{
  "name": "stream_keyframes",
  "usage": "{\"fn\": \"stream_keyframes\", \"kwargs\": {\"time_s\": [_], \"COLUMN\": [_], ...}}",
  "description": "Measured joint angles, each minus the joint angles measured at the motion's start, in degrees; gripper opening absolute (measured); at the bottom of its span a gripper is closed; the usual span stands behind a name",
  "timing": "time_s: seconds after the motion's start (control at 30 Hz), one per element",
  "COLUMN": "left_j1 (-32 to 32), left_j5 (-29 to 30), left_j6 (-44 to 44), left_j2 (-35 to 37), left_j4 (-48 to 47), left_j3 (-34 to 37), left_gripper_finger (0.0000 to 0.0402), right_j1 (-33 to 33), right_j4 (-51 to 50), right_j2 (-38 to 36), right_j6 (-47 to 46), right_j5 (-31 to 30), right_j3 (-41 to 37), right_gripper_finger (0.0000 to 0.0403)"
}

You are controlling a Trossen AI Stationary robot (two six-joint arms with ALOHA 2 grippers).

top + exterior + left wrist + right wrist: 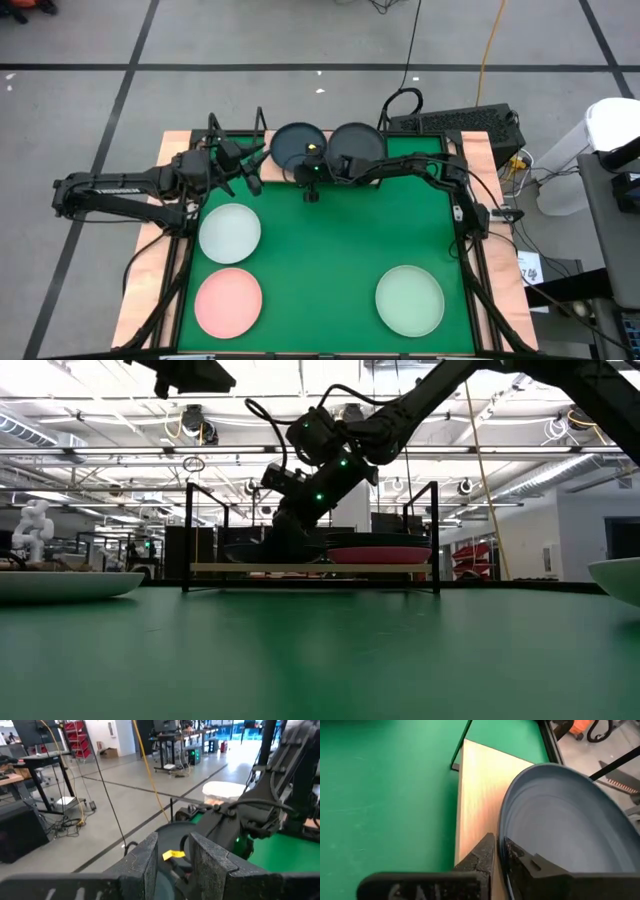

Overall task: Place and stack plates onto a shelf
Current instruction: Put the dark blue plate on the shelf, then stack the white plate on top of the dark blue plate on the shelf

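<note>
The shelf [262,133] stands at the table's far edge, a light wood board [477,795] on a black frame. A dark grey-teal plate [296,145] sits on its left half, and a black plate [358,143] lies on its right half, with a hot pink plate [380,555] under it. My right gripper [499,840] reaches in from the right and is shut on the grey-teal plate [565,820]. My left gripper [254,168] hovers open at the shelf's left end, holding nothing. A whitish plate [230,232], a pale pink plate [228,302] and a mint green plate [410,300] lie on the green mat. My right gripper pinches the grey-teal plate's near rim [503,827], one finger inside the dish and one outside. The fingers come from the right, slanting down. The plate lies over the shelf board, with its bottom low on it [270,557].
The shelf's black frame posts [187,530] rise at both ends. A green mat [330,250] covers the table, with bare room in its middle. Black equipment and cables [460,125] lie beyond the far right corner.
</note>
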State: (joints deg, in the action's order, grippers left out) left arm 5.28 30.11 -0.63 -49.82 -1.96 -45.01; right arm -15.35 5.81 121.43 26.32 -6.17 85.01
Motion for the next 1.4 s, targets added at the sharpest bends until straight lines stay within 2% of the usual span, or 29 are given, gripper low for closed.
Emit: {"fn": "stream_keyframes", "kwargs": {"time_s": [0.2, 0.37, 0.6, 0.8, 1.13, 1.3, 1.4], "left_j1": [0.0, 0.0, -0.2, -1.9, -4.7, -4.7, -4.7], "left_j5": [0.0, 0.0, -0.1, -2.2, -5.6, -7.9, -8.6], "left_j6": [1.6, 2.9, 11.7, 24.2, 40.6, 45.5, 47.4], "left_j2": [0.0, 0.0, 0.0, -0.1, -0.1, -0.1, -0.1], "left_j4": [-2.6, -4.0, -19.5, -30.2, -30.5, -30.6, -31.8], "left_j3": [0.0, 0.0, 0.0, 1.6, 11.6, 14.0, 14.1], "left_gripper_finger": [0.0115, 0.0115, 0.0115, 0.0115, 0.0115, 0.0115, 0.0115], "right_j1": [0.1, 1.2, 5.4, 11.1, 21.7, 25.2, 26.2], "right_j4": [-0.1, -3.7, -11.9, -10.2, 15.8, 19.1, 19.2], "right_j2": [-0.1, -4.5, -16.3, -30.0, -52.4, -59.0, -61.4], "right_j6": [-0.1, -0.4, -3.4, -4.9, -7.3, -7.7, -7.7], "right_j5": [0.0, 0.0, 0.3, 0.2, -0.3, -7.1, -9.1], "right_j3": [0.0, -0.1, -2.4, -14.6, -42.7, -49.0, -50.9], "right_gripper_finger": [0.0059, 0.0082, 0.0088, 0.0088, 0.0089, 0.0089, 0.0089]}}
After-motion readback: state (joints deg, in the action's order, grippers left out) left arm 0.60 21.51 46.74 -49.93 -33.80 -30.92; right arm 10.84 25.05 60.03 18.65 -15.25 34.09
